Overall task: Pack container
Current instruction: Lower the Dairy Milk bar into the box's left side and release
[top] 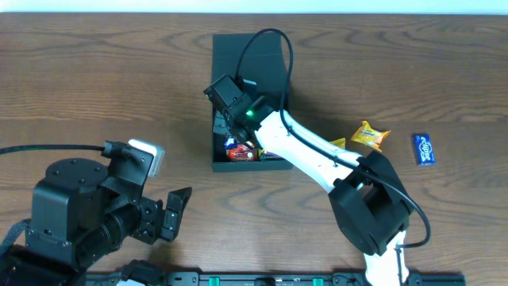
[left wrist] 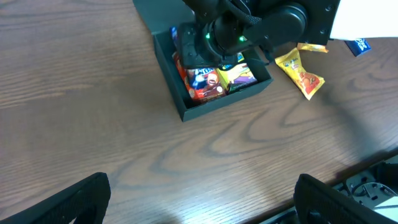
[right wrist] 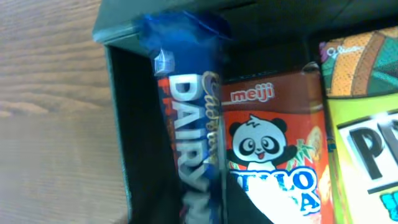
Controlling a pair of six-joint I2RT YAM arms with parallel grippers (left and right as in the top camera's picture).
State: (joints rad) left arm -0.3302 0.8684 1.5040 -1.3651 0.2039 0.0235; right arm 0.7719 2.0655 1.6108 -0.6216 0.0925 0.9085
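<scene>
- My left gripper hangs nearest to me over the table, a brown wood-grain surface. It is released, with its black jaws spread wide and nothing between them.
- My right gripper reaches down into the container, a matte dark square cardboard box near the middle of the table. Its fingertips are clenched on a blue bar.
- Inside, between my right gripper's fingers, stands a glossy blue foil Dairy Milk bar; the white letters "DAIRY M" are readable.
- Touching it is a red panda box printed "meiji" above a cartoon panda.
- Beside that lies a green-yellow box with large dark letters "PR".
- To the container's right, a crinkled yellow-orange packet lies on the bare wood.
- Farther right is a small blue packet; its writing is too small to read.
- Farthest away, the container's flap lid lies open and flat.
</scene>
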